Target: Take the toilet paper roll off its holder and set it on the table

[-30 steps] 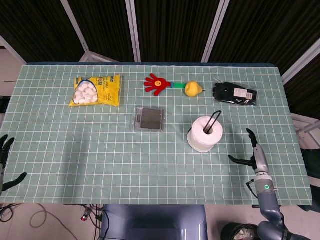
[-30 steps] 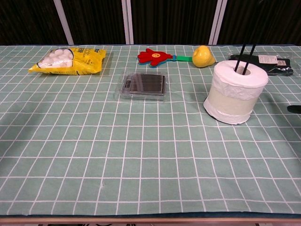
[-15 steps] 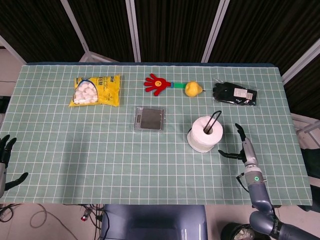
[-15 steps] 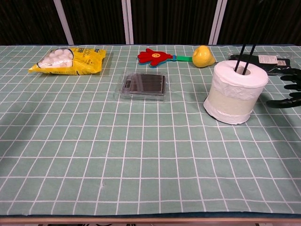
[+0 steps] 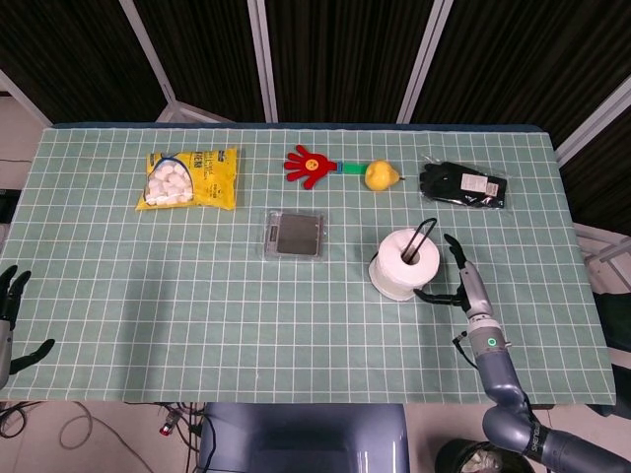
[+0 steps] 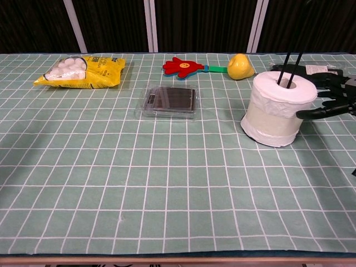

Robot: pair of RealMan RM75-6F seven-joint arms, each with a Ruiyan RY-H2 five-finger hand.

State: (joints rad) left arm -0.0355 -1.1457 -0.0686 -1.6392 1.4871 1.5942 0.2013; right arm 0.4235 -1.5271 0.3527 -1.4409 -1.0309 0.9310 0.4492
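Showing one toilet paper roll standing on one black wire holder, one yellow bag of white sweets, one red hand-shaped clapper, one yellow pear, one clear plastic case, one black packet and two hands: right hand, left hand.

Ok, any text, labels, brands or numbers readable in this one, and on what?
Nothing can be read.
Yellow bag: dark print along its top edge, too blurred to read.
Black gloves: white label, print too small to read.
Clear case: no text visible.
Roll: no text visible.
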